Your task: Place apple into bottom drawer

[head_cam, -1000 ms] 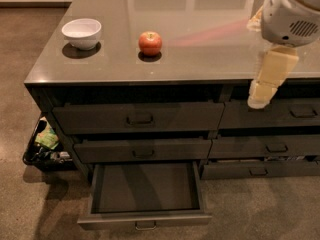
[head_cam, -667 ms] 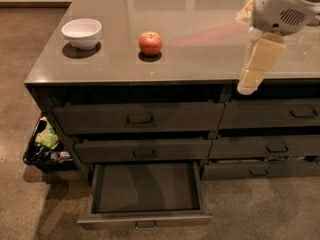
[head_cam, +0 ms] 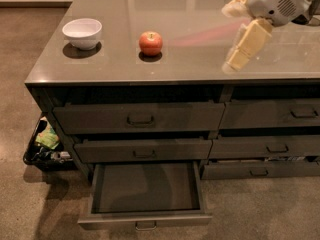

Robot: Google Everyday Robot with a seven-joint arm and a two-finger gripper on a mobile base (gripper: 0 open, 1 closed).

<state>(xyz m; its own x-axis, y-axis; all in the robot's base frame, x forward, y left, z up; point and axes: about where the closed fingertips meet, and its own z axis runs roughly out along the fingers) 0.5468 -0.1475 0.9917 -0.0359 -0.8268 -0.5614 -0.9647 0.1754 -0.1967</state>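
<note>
Hovering over counter (head_cam: 190,59), hand (head_cam: 240,46) angled downward, well apart from apple (head_cam: 150,43)

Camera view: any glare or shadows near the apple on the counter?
Camera view: the glossy counter reflects pale light patches at its far edge and a pinkish streak between the apple and the gripper; the apple casts a small dark shadow beneath itself; the gripper hangs over the counter's right part.
</note>
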